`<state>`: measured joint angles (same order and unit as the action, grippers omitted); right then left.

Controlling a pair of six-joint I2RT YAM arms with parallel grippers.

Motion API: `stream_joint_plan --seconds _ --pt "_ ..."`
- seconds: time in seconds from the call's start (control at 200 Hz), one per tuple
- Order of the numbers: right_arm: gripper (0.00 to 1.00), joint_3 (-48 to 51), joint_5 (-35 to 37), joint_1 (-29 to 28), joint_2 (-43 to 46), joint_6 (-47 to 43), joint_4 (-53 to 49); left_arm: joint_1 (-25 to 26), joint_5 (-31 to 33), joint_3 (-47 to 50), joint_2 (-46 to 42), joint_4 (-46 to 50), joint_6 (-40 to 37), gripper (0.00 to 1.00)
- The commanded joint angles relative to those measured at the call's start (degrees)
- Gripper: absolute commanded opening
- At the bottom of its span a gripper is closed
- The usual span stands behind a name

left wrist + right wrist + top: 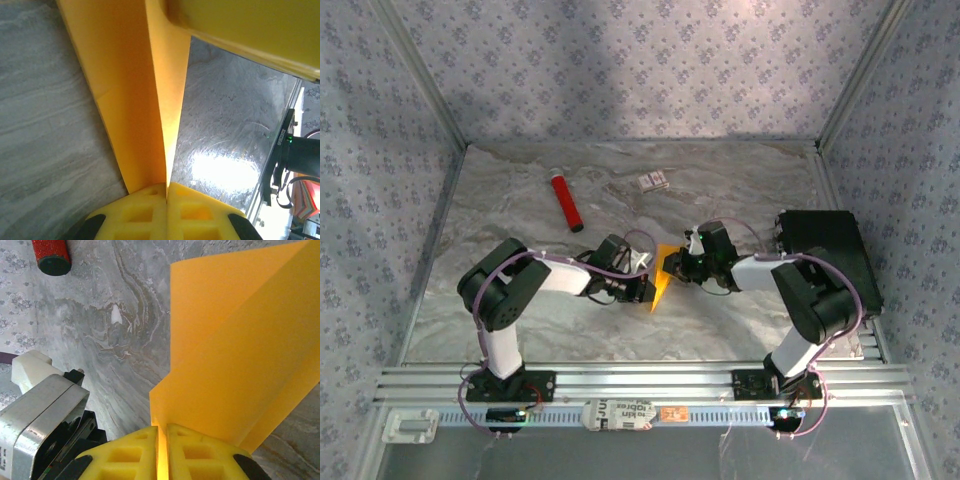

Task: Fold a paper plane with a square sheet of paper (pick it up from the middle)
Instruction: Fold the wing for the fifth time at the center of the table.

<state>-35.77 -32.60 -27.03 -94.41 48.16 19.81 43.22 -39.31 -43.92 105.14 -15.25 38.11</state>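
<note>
The orange-yellow square sheet of paper (pixel 662 276) is folded and held off the table between the two arms, its lower end a point. I cannot tell whether it forms the dart shape of a paper plane. My left gripper (pixel 646 287) is shut on its left side. In the left wrist view the paper (pixel 135 100) rises in two layers from the shut left gripper (pixel 166 186). My right gripper (pixel 678 268) pinches the right side. In the right wrist view the right gripper (pixel 162 429) is shut on the paper (pixel 235 355), which shows overlapping folded layers.
A red tube (pixel 566 202) lies at the back left of the marbled table (pixel 520 320), its end in the right wrist view (pixel 51 252). A small white card (pixel 654 181) lies further back. A black box (pixel 825 250) stands at the right edge. The left arm's wrist (pixel 40 415) is close by.
</note>
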Motion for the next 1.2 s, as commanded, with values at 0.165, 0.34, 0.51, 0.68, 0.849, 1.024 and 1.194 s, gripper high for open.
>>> stream_joint_plan --seconds 0.165,0.34,0.51,0.68,0.849,1.024,1.194 --pt "0.13 -1.75 -2.06 1.18 -2.53 -0.43 1.89 -0.96 1.69 1.38 3.17 2.11 0.83 0.0" --pt "0.13 -2.23 -2.44 1.59 -3.49 -0.65 1.81 -1.35 1.53 1.39 3.6 2.41 1.08 0.0" --pt "0.13 -2.33 -2.86 1.8 -4.16 -0.58 2.2 -1.72 1.49 1.13 3.93 2.86 1.11 0.0" --pt "0.13 -2.37 -2.9 2.09 -4.76 -0.6 2.16 -1.96 1.52 1.06 4.02 3.44 0.95 0.0" --pt "0.13 -2.44 -2.65 2.16 -5.66 -0.62 1.74 -2.17 1.42 0.86 4.15 3.84 1.0 0.0" --pt "0.13 -2.42 -2.14 2.15 -6.73 -0.72 1.54 -2.22 1.36 0.69 4.43 4.24 0.93 0.0" --pt "0.13 -2.55 -1.21 2.21 -8.04 -1.22 -0.2 -2.23 1.18 0.75 4.41 4.62 0.73 0.0"
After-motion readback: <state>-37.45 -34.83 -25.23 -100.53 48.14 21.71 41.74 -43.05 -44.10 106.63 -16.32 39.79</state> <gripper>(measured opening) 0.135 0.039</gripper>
